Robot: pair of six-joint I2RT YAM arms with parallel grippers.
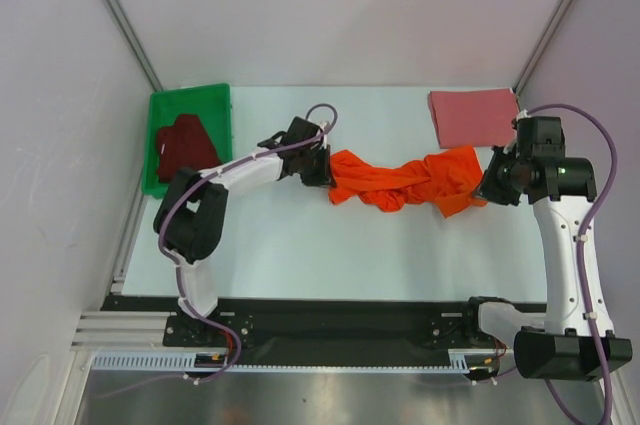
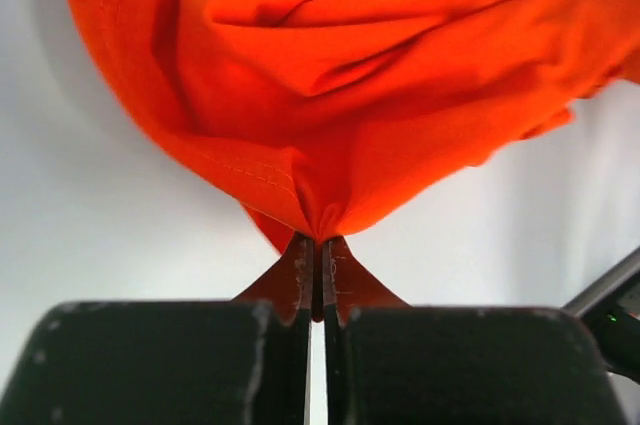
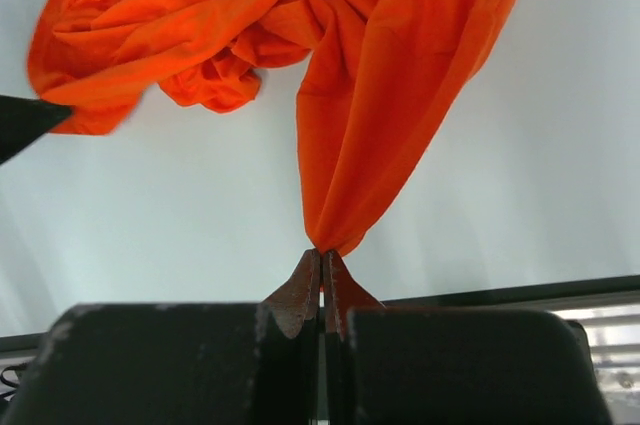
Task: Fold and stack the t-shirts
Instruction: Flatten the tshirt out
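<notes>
A bright orange t-shirt [image 1: 405, 181] stretches in a twisted bunch across the middle of the table, held at both ends. My left gripper [image 1: 325, 175] is shut on its left edge; the left wrist view shows the orange t-shirt [image 2: 360, 75] pinched between the closed fingertips [image 2: 300, 270]. My right gripper [image 1: 487, 188] is shut on the right end, where the orange t-shirt [image 3: 390, 95] hangs in a narrow fold from the closed tips. A dusty rose pink t-shirt [image 1: 472, 116] lies folded flat at the back right. A dark maroon t-shirt [image 1: 186, 142] lies crumpled in the bin.
The green plastic bin [image 1: 222, 107] stands at the back left corner against the left wall. White walls close in the table on three sides. A black rail [image 1: 330, 320] runs along the near edge by the arm bases.
</notes>
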